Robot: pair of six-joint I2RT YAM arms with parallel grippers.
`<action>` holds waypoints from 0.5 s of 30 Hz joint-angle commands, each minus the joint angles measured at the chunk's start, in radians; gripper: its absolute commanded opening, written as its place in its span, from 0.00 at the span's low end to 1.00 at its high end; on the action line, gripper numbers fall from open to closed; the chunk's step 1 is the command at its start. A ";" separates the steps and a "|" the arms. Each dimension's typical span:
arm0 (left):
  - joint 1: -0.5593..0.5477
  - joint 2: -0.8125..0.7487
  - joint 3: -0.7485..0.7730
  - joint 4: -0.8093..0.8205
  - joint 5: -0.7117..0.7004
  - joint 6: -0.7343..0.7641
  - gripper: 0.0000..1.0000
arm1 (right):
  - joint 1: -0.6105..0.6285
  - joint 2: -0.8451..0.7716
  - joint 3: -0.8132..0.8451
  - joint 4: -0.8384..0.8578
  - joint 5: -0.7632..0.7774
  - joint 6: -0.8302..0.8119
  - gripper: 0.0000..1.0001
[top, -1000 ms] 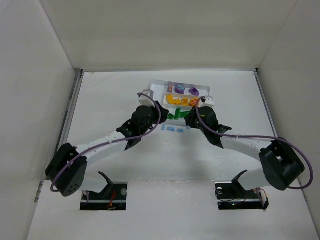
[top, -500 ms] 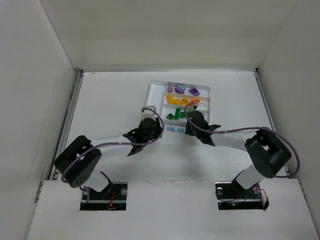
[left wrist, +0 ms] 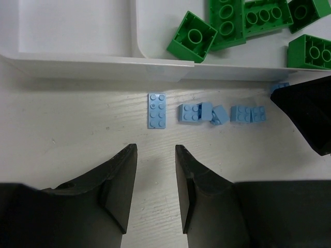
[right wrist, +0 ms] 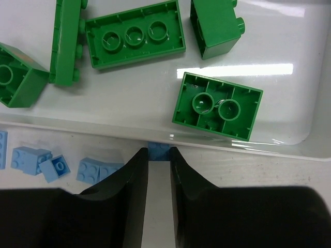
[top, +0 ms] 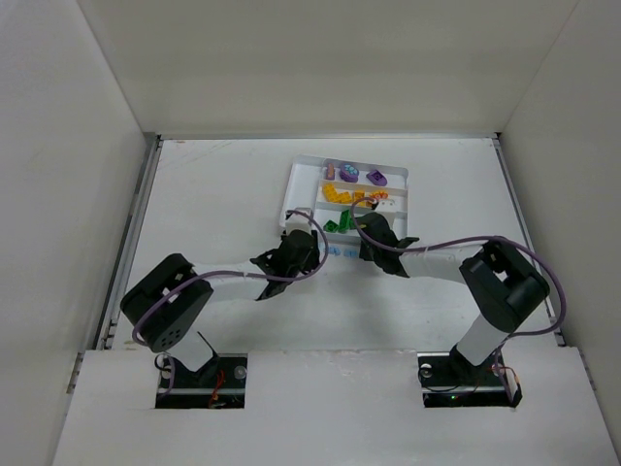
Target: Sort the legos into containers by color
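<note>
The white tray (top: 294, 184) holds purple bricks (top: 347, 175), yellow-orange bricks (top: 342, 194) and green bricks (top: 340, 223), each colour in its own long compartment. Several pale blue bricks (top: 337, 251) lie on the table against the tray's near wall. My left gripper (left wrist: 155, 150) is open and empty, just short of a flat pale blue brick (left wrist: 156, 110). My right gripper (right wrist: 159, 154) has its jaws closed on a small pale blue brick (right wrist: 159, 150) at the tray wall (right wrist: 289, 150). Green bricks (right wrist: 218, 106) lie just beyond it.
More pale blue bricks (left wrist: 201, 112) lie in a row to the right of the left gripper, and others (right wrist: 95, 169) lie left of the right gripper. The right gripper's dark finger (left wrist: 307, 113) shows at the right of the left wrist view. The tray's tall section (left wrist: 77, 26) holds no bricks in view.
Both grippers have drawn back from over the tray to the table in front of it. The right jaws now hold a pale blue brick at the tray wall.
</note>
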 commanded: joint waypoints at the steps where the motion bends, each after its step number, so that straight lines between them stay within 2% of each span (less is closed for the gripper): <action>1: -0.013 0.012 0.051 0.032 -0.032 0.033 0.34 | 0.010 0.006 0.038 0.016 0.022 -0.009 0.23; 8: -0.037 0.049 0.077 0.012 -0.116 0.062 0.35 | 0.024 -0.113 -0.005 0.036 0.020 -0.020 0.20; 12: -0.019 0.014 0.040 0.035 -0.132 0.039 0.35 | 0.062 -0.208 0.004 0.032 -0.004 -0.024 0.20; 15: 0.018 -0.047 -0.015 0.062 -0.121 -0.002 0.35 | 0.073 -0.193 0.054 0.061 -0.070 -0.024 0.21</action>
